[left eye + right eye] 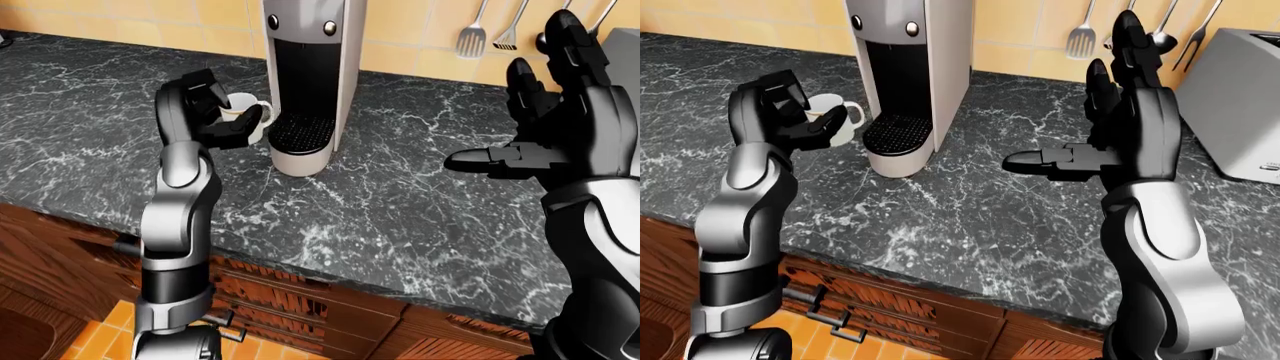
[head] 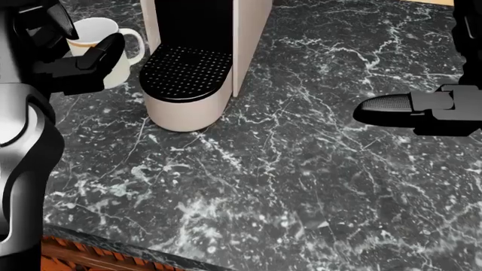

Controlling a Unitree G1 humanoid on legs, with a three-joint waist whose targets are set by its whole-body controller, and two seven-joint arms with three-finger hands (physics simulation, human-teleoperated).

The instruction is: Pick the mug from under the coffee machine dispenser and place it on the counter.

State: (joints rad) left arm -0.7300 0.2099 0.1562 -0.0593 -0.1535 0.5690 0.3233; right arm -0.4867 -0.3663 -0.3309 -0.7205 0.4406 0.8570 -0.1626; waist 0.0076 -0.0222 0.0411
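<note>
The white mug [image 2: 96, 33] is in my left hand [image 2: 81, 39], whose black fingers close round its body, handle pointing right. It hangs upright just left of the coffee machine [image 1: 305, 75], clear of the dispenser and above the dark marble counter [image 2: 301, 169]. The machine's round perforated drip tray [image 2: 187, 72] stands bare. My right hand [image 1: 1080, 112] hovers open over the counter to the right of the machine, fingers spread upward and thumb pointing left, holding nothing.
Kitchen utensils [image 1: 478, 30] hang on the tiled wall at the top right. A silver toaster [image 1: 1240, 105] stands at the far right of the counter. Wooden cabinets [image 1: 330, 307] run below the counter's near edge.
</note>
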